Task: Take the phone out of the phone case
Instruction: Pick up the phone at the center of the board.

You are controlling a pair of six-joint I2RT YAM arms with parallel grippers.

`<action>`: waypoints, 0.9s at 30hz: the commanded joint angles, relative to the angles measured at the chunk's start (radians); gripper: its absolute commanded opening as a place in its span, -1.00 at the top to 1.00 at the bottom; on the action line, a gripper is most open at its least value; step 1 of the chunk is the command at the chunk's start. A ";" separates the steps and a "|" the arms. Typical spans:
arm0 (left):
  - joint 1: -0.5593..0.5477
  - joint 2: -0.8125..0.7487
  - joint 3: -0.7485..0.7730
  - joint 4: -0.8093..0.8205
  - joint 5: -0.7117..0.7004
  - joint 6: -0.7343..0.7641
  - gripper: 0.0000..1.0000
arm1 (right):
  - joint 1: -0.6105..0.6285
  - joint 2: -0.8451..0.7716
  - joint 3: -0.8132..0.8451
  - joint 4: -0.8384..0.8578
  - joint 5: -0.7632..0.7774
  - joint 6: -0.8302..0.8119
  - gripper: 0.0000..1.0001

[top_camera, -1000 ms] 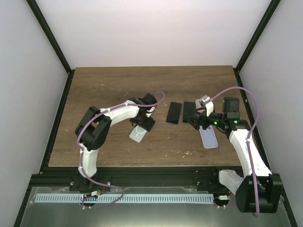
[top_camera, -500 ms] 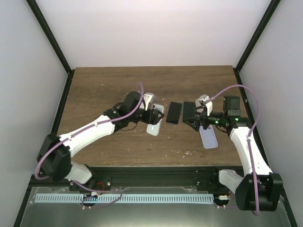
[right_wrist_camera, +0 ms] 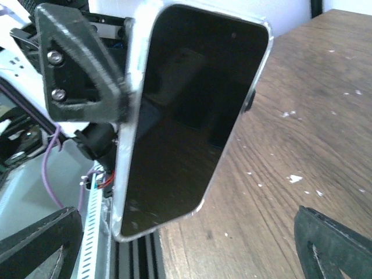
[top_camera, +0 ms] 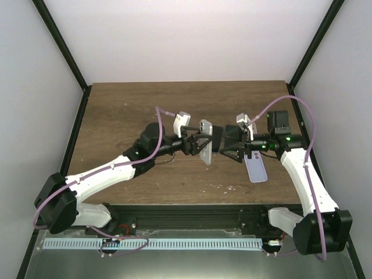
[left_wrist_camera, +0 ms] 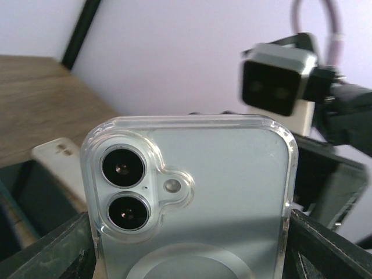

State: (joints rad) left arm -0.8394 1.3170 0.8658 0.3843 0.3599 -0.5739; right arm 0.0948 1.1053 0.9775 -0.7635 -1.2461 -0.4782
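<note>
A phone in a clear case [top_camera: 205,150] is held upright above the table between the two arms. My left gripper [top_camera: 199,145] is shut on it. In the left wrist view the phone's cased back [left_wrist_camera: 192,197], with two lenses, fills the space between my fingers [left_wrist_camera: 49,253]. My right gripper [top_camera: 236,151] is open and empty just right of the phone, facing its dark screen [right_wrist_camera: 186,116]. In the right wrist view, its fingers [right_wrist_camera: 334,241] are spread wide on either side, apart from the phone.
Two dark phones [top_camera: 217,137] [top_camera: 231,133] lie flat on the wooden table [top_camera: 128,110] behind the held phone. A pale phone or case [top_camera: 256,170] lies under the right arm; it also shows in the left wrist view [left_wrist_camera: 61,160]. Black frame posts stand at both sides.
My left arm has lifted the cased phone off the table and carried it right, turning it upright. My right gripper has moved slightly left toward it.
</note>
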 commanded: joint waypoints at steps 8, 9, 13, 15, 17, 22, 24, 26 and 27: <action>-0.035 0.024 -0.011 0.357 0.104 -0.042 0.02 | 0.152 0.019 0.040 -0.029 -0.119 -0.010 -1.00; -0.035 0.027 -0.009 0.364 0.109 -0.042 0.02 | 0.159 0.020 0.037 -0.019 -0.121 0.001 -1.00; -0.036 0.041 -0.008 0.401 0.122 -0.064 0.04 | 0.179 0.031 0.032 0.021 -0.128 0.051 -1.00; -0.036 0.048 -0.007 0.408 0.131 -0.070 0.05 | 0.183 0.035 0.031 0.024 -0.140 0.051 -1.00; -0.036 0.051 -0.007 0.412 0.132 -0.071 0.05 | 0.184 0.040 0.033 0.024 -0.161 0.044 -0.99; -0.036 0.059 -0.005 0.420 0.137 -0.084 0.03 | 0.183 0.030 0.027 0.050 -0.200 0.049 -0.61; -0.036 0.055 -0.003 0.402 0.133 -0.084 -0.08 | 0.183 0.022 0.021 0.077 -0.203 0.072 -0.44; -0.036 0.046 -0.001 0.357 0.103 -0.068 -0.36 | 0.183 0.018 0.016 0.102 -0.200 0.097 -0.29; -0.036 0.043 -0.003 0.335 0.081 -0.063 -0.49 | 0.183 0.016 0.015 0.111 -0.191 0.114 -0.25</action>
State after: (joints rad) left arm -0.8715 1.3735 0.8524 0.7139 0.4862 -0.6430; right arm 0.2634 1.1469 0.9859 -0.7242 -1.3792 -0.3958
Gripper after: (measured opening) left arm 0.819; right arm 0.802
